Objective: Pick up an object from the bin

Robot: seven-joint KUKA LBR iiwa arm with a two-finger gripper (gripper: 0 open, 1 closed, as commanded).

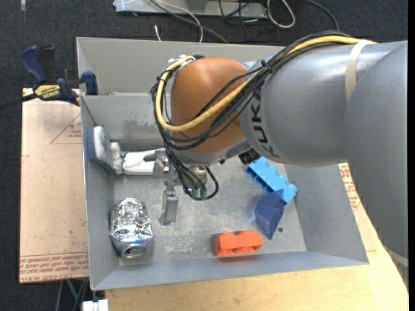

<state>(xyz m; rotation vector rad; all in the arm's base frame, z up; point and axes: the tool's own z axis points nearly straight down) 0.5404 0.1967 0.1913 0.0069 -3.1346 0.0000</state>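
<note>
The grey arm [337,102] enters from the right side of the frame and ends in a round orange cover [204,105], with yellow and black cables [194,125] looped around it, above the middle of the grey metal bin [97,109]. Below this cover the gripper [168,211] points down to the bare floor in the lower left part of the bin. If its jaws are apart or together I cannot tell, because the view does not show it clearly. The nearest thing is a crushed silver can [131,227], lying just to the left of the gripper tip in the lower left corner, close to it but apart. Above the can, at the left wall, lies a white and silver object [126,159], near the gripper's upper part. On the right side there are a light blue block [271,177] and, just under it, a dark blue piece [268,215]. An orange block [238,242] lies near the lower wall, well apart from the gripper.
</note>
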